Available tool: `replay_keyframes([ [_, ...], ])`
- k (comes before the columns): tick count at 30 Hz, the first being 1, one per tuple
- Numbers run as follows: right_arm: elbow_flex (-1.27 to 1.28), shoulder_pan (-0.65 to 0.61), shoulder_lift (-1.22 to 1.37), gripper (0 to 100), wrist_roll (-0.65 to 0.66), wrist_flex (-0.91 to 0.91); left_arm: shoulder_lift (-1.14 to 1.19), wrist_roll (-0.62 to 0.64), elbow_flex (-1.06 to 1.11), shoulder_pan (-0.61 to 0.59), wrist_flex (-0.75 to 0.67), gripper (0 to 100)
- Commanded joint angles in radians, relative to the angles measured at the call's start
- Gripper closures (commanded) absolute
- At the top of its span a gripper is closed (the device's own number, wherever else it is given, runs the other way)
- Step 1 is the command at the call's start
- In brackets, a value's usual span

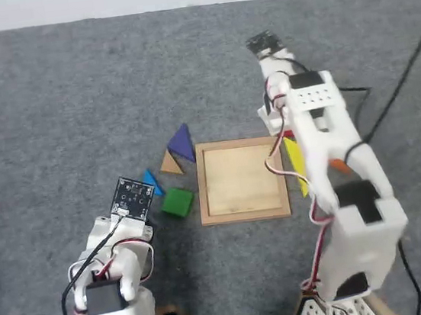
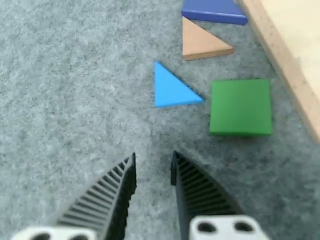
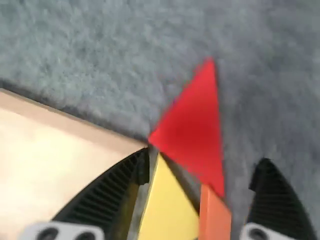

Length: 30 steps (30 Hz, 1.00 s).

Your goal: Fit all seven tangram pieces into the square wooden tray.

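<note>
We see the wooden tray flat on the grey surface. The right gripper hangs with jaws spread over the red triangle, whose sharp tip points away from it. The yellow piece runs lengthwise along the tray's right rim, with an orange piece beside it, perhaps touching. The left gripper, jaws slightly parted, faces the blue triangle and green square, both left of the tray.

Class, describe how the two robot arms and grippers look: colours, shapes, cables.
The left arm and right arm are white with black motor blocks and black cables; both also show red wires. The left gripper and right gripper have black, ridged, pointed fingers on white bases.
</note>
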Motion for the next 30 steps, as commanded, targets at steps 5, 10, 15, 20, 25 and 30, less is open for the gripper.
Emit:
replay_keyframes([
  [5,-0.180,0.001,0.213,64.1,0.130,-0.010,-0.020,-0.012,-0.007,-0.008,-0.011,89],
  [10,-0.290,0.036,0.311,64.1,0.132,0.165,-0.020,-0.012,-0.007,-0.008,-0.011,89],
  [15,-0.324,0.110,0.340,64.1,0.132,0.188,-0.020,-0.012,-0.007,-0.008,-0.011,89],
  [20,-0.325,0.096,0.344,64.1,0.135,0.188,-0.020,-0.012,-0.007,-0.008,-0.011,89],
  [25,-0.325,0.044,0.344,64.1,0.269,0.185,-0.020,-0.012,-0.007,-0.008,-0.011,89],
  [30,-0.325,-0.001,0.346,64.1,0.368,0.188,-0.020,-0.012,-0.007,-0.008,-0.011,89],
])
